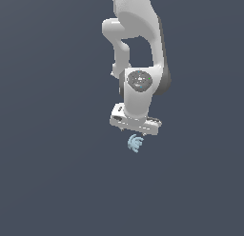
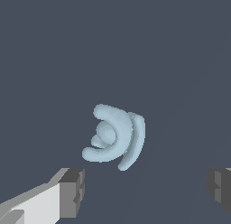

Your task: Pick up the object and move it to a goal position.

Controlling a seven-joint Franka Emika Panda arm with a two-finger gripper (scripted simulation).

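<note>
Exterior view: the arm (image 1: 138, 54) runs off the picture at 12 o'clock. Its gripper (image 1: 135, 133) hangs just over the object (image 1: 135, 143), at 6 o'clock from the wrist; fingers hardly show. Wrist view: the object (image 2: 115, 137) lies free on the plain grey ground, beyond both fingertips (image 2: 72, 192). Jaws spread wide, the far one cut off by the edge.
</note>
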